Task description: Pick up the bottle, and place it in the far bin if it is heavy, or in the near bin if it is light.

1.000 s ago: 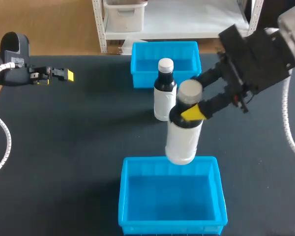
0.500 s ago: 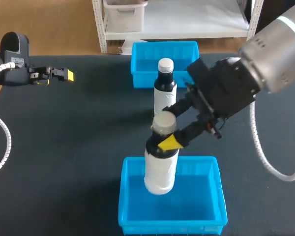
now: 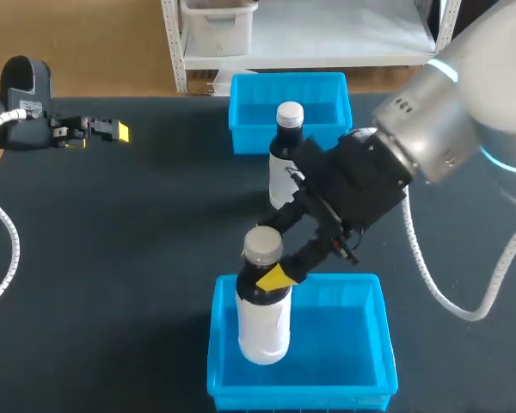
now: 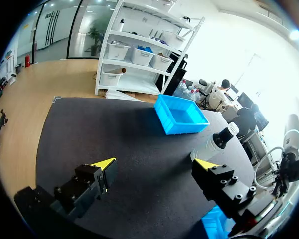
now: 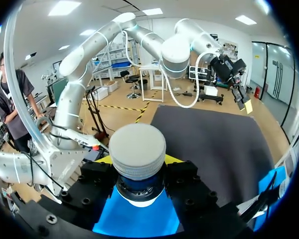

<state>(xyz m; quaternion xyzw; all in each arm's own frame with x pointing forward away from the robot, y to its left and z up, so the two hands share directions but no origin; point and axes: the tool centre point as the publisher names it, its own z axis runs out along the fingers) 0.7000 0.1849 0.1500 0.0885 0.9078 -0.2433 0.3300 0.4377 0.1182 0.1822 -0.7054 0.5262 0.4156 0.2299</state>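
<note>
right gripper (image 3: 266, 263): we clamp bottle (image 3: 263, 323) neck, lower centre, over near bin (image 3: 348, 282)
left gripper (image 3: 114, 131): we hold it spread, upper left

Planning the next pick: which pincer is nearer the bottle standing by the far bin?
Right. The right pincer, shut on the other bottle, is just nearside of the standing bottle; the left pincer is far to its left.

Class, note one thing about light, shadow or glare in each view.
Head view: soft shadow on the mat left of the near bin. Left wrist view: glare whitens the room past the far bin. Right wrist view: the cap of the held bottle is evenly lit.
</note>
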